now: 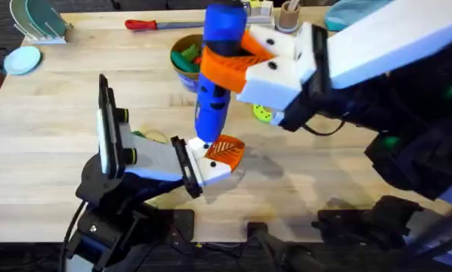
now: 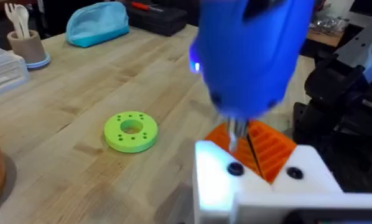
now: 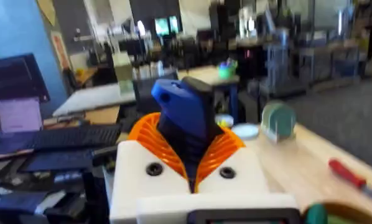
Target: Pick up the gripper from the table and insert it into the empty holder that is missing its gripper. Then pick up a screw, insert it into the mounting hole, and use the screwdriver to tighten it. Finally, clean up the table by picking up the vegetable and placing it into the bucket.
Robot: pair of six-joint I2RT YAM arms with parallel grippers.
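Two orange ribbed pads of the right gripper were clamped on the screwdriver, a thick bright-blue cylinder with a black upper part, held nearly upright. Its thin bit came down from the gripper onto the holder, the white blocky mount just below the tool's tip. In the left wrist view the bit met the white block beside two dark round spots, though whether either was a screw head could not be told. The gripper, a small orange wedge with a ribbed face, sat against the holder right beside the bit.

To the left of the right gripper stood the bucket, a round tub with green and orange things inside. A flat green ring lay just under the gripper's white body. The red-handled screwdriver lay farther back, near the table's far edge. Open wood stretched to the left of the tool and in front of the holder toward the near edge.

The left gripper was closed. The vegetable, pale and green, lay just beside it, partly hidden.
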